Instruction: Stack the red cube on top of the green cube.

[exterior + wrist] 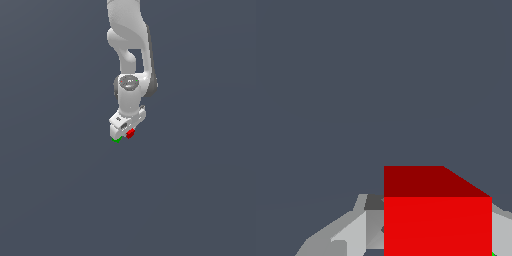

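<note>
Below the wrist, at the centre of the exterior view, the gripper sits low over the grey floor with the red cube showing at its tip on the exterior view's right and a sliver of the green cube peeping out just under it on the exterior view's left. From the wrist view the red cube fills the near field, flanked by pale finger surfaces on either side, so the claw appears to be clamped on the red cube, though the contact faces themselves are hidden. Only a tiny green corner of the green cube shows beyond the red block's edge there.

The step in hand looks like the placement. Doing it well likely means shifting the red cube sideways until it sits squarely over the green one, since the two seem offset rather than aligned. Whether the red cube is above the green one's top face or level with it cannot be told; a sideways move at the wrong height could knock the green cube away. Release should come only once the faces rest flush
</note>
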Robot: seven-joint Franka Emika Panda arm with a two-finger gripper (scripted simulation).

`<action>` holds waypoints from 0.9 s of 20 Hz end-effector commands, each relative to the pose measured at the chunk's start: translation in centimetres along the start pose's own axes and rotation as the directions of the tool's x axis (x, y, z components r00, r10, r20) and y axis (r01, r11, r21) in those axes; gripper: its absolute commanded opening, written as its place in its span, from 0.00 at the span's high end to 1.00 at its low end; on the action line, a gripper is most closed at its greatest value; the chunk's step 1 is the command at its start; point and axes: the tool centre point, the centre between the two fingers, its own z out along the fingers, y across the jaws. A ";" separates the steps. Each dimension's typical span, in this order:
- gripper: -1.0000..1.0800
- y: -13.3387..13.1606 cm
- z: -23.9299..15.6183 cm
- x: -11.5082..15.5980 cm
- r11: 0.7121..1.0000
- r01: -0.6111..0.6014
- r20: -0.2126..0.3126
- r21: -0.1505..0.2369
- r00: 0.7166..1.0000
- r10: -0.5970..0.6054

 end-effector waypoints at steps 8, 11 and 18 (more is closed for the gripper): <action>1.00 3.9 1.1 -4.5 1.000 0.002 0.000 -0.001 1.000 -0.002; 1.00 4.4 1.2 -4.9 1.000 0.002 0.000 -0.001 1.000 -0.002; 0.04 4.5 1.3 -5.0 1.000 0.002 0.000 -0.001 1.000 -0.002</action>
